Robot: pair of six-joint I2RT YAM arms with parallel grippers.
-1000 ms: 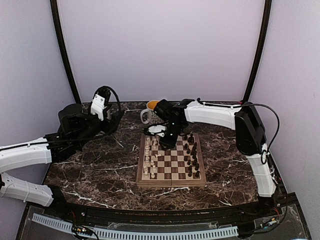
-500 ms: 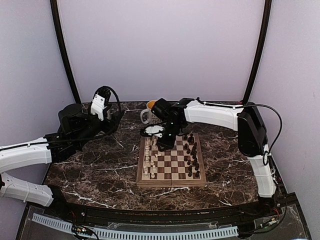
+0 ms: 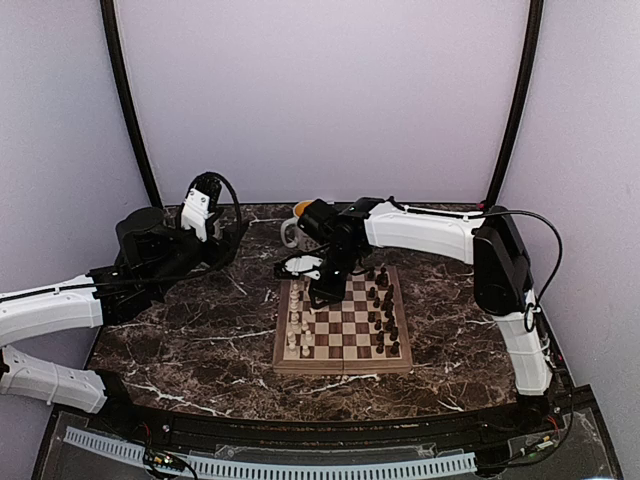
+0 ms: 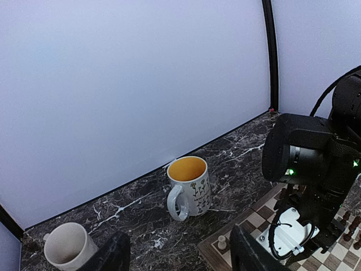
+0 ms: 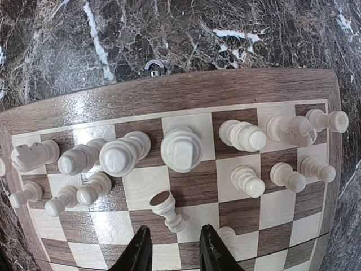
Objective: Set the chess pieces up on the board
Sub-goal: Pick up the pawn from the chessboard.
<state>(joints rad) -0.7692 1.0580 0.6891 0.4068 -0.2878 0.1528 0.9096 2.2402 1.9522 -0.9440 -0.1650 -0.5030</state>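
The board (image 3: 343,363) lies mid-table, with cream chess pieces (image 3: 296,325) along its left side and dark ones (image 3: 385,312) along its right. My right gripper (image 3: 320,290) hovers over the board's far left corner. In the right wrist view it (image 5: 175,251) is open and empty above the cream rows on the board (image 5: 237,90). One cream pawn (image 5: 169,212) lies tipped on its side just ahead of the fingertips, and the other pieces stand. My left gripper (image 4: 177,257) is open and empty, raised over the table left of the board (image 4: 211,251).
A white mug with a yellow inside (image 4: 189,186) stands behind the board's far left corner, and also shows in the top view (image 3: 297,225). A cream mug (image 4: 67,248) stands further left. The right arm (image 4: 316,152) fills the right of the left wrist view.
My right gripper has shifted a little left, toward the board's far left corner. The left arm has not moved.
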